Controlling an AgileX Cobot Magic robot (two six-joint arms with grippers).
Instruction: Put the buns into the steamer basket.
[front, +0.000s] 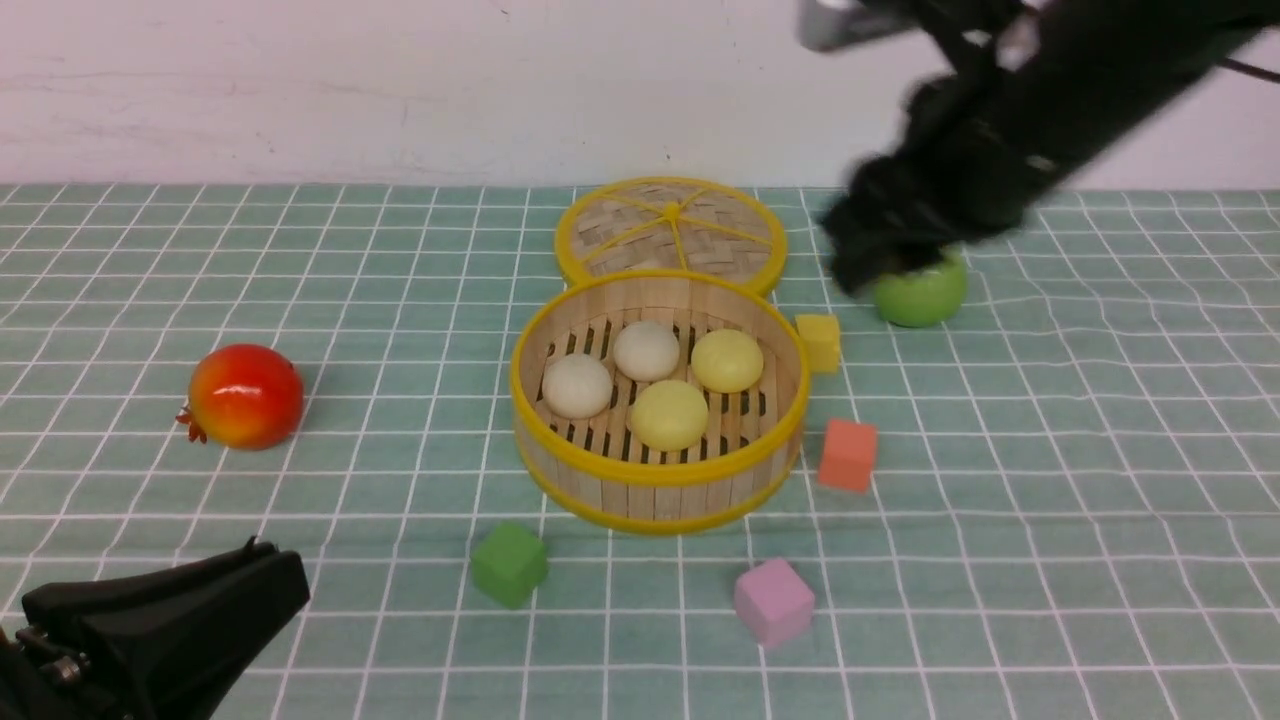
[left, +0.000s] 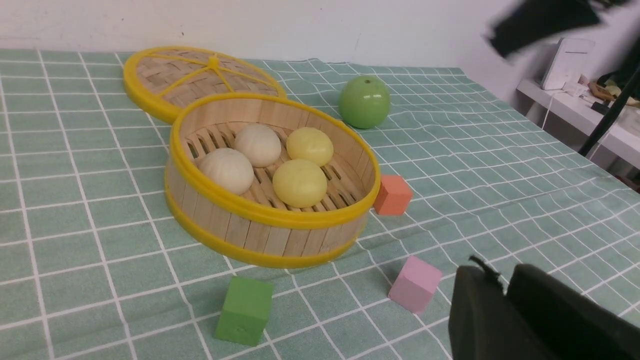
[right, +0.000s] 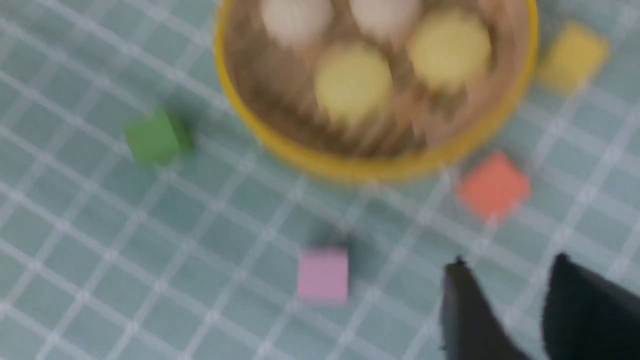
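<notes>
- The steamer basket sits mid-cloth with all four buns inside on the slats; its lid lies flat, touching the far rim.
- Cubes crowd the basket's right and near sides: yellow cube just beside the rim, orange cube near, green cube and pink cube in front.
- Left of the basket lies open cloth as far as the pomegranate.
- Right gripper hangs raised and blurred, above the green apple, jaws parted, holding nothing.
- Left gripper hangs raised at the near left corner, jaws nearly together, empty.
</notes>
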